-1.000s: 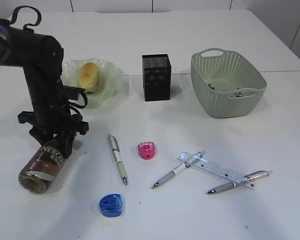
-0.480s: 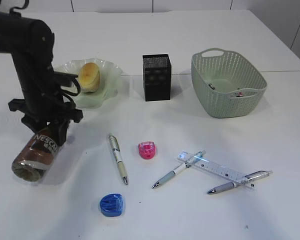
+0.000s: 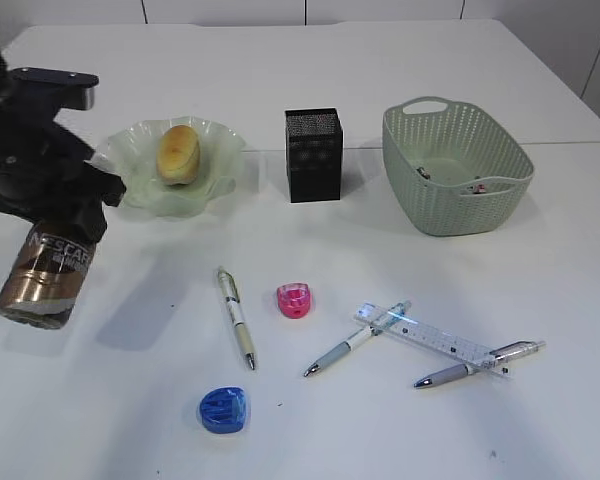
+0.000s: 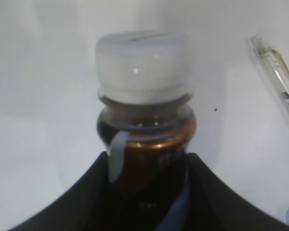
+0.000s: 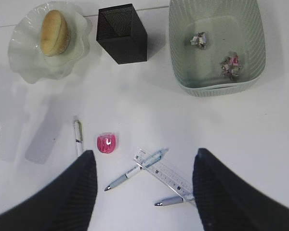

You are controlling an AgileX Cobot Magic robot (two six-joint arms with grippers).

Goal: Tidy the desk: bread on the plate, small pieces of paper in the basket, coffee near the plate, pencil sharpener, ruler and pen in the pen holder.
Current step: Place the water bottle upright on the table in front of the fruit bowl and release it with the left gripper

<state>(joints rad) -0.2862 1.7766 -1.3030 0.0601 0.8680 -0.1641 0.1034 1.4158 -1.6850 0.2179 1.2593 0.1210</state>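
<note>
While clamped (cap upward), coffee (image 3: 46, 278) within left end effector (image 3: 55, 222).

Brown coffee (image 3: 42, 278), white cap (image 4: 143, 66)

Bread (image 3: 178, 153) on plate (image 3: 216, 176) far left; holder (image 3: 313, 155) right of it; basket (image 3: 454, 166) far right; ruler (image 3: 432, 338) near right.
</note>
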